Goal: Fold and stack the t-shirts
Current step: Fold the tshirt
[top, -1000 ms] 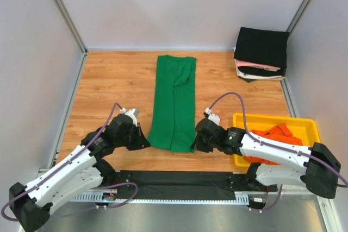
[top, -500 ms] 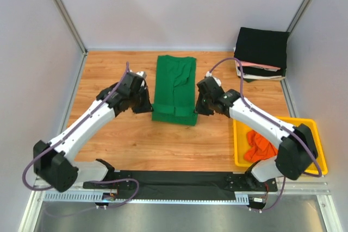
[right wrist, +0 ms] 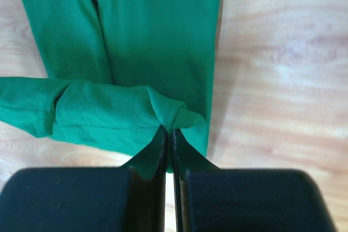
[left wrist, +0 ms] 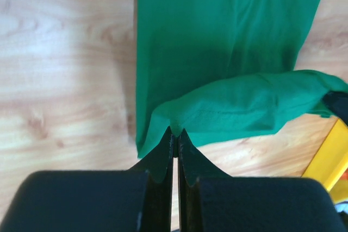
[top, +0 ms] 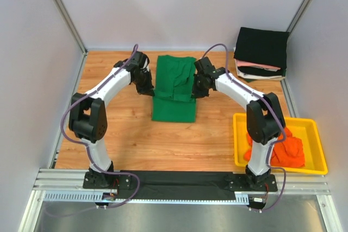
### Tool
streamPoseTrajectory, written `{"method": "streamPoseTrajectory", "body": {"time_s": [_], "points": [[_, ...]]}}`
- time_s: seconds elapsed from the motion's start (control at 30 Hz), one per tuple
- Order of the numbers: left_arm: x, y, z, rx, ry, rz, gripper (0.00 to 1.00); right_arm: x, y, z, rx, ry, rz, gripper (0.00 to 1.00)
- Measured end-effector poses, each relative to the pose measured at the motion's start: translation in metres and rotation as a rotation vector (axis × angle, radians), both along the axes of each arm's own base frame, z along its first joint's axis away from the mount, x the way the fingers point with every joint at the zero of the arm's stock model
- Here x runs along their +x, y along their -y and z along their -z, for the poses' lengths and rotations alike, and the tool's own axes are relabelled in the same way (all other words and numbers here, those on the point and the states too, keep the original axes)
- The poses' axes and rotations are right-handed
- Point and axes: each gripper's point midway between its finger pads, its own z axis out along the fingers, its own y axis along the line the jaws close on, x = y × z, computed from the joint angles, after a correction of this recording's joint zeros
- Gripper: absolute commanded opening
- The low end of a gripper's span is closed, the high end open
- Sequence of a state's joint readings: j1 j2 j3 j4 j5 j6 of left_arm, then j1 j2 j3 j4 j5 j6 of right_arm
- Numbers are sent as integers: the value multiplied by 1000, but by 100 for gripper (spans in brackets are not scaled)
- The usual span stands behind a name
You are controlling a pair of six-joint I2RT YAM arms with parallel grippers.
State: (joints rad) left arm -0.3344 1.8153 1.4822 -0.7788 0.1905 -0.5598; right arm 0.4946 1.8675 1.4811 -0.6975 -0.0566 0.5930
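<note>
A green t-shirt (top: 174, 88), folded into a long strip, lies on the wooden table (top: 119, 129). Its near hem is lifted and doubled back over the far part. My left gripper (top: 148, 87) is shut on the hem's left corner, seen in the left wrist view (left wrist: 175, 132). My right gripper (top: 194, 91) is shut on the hem's right corner, seen in the right wrist view (right wrist: 169, 129). The green cloth (left wrist: 228, 36) lies flat beneath the lifted hem (right wrist: 109, 115). A stack of folded shirts (top: 261, 52), black on top, sits at the far right corner.
A yellow bin (top: 278, 120) at the near right holds an orange garment (top: 285, 150); its corner shows in the left wrist view (left wrist: 326, 161). Grey walls enclose the table on three sides. A black rail (top: 174, 180) runs along the near edge.
Both grippers have carried the shirt's near hem away from the arm bases toward the far edge, folding the strip over itself. The shirt now looks about two-thirds as long as when it lay flat.
</note>
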Motion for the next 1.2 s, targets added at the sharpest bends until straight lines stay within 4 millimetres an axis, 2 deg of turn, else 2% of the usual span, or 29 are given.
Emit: {"method": "streamPoseTrajectory", "body": {"time_s": [0.1,0.13,0.17,0.2,0.23,0.3,0.4,0.5,0.57,0.63,0.67,0.7,0.77,0.83,0.9,1.0,1.1,1.2], "points": [[20,4,4,-16,-5,-4,3,18,0,12,2,-20,2,0],[26,5,6,-20,-11,-4,6,24,1,16,2,-27,6,7],[32,7,9,-23,-19,-4,8,29,2,19,5,-32,10,17],[40,9,13,-26,-26,-5,12,35,2,24,9,-41,15,38],[48,12,18,-27,-36,-5,15,42,2,25,15,-46,23,49],[62,15,29,-29,-60,-9,23,64,2,30,19,-54,25,64],[92,16,38,-50,-93,-32,34,115,-1,18,50,-12,33,65],[134,13,31,-103,-73,-63,42,165,2,-17,107,89,52,65],[153,4,17,-125,-35,-84,43,176,12,-40,128,134,65,65],[151,-9,5,-128,-27,-102,43,162,29,-53,125,126,83,65],[143,-17,-2,-126,-33,-112,43,153,35,-57,123,122,89,65],[132,-23,-6,-122,-40,-118,43,139,41,-58,120,113,93,66],[99,-31,-14,-111,-61,-120,42,97,46,-55,110,75,83,66],[66,-33,-19,-106,-78,-109,42,51,43,-44,104,28,53,66],[34,-34,-21,-106,-81,-93,41,15,34,-30,103,-12,15,66],[-5,-34,-15,-114,-80,-71,41,-38,19,5,101,-99,-46,64],[-37,-35,3,-125,-79,-63,42,-71,11,37,103,-173,-72,62],[-63,-38,26,-130,-92,-66,46,-83,12,52,105,-210,-61,59]]}}
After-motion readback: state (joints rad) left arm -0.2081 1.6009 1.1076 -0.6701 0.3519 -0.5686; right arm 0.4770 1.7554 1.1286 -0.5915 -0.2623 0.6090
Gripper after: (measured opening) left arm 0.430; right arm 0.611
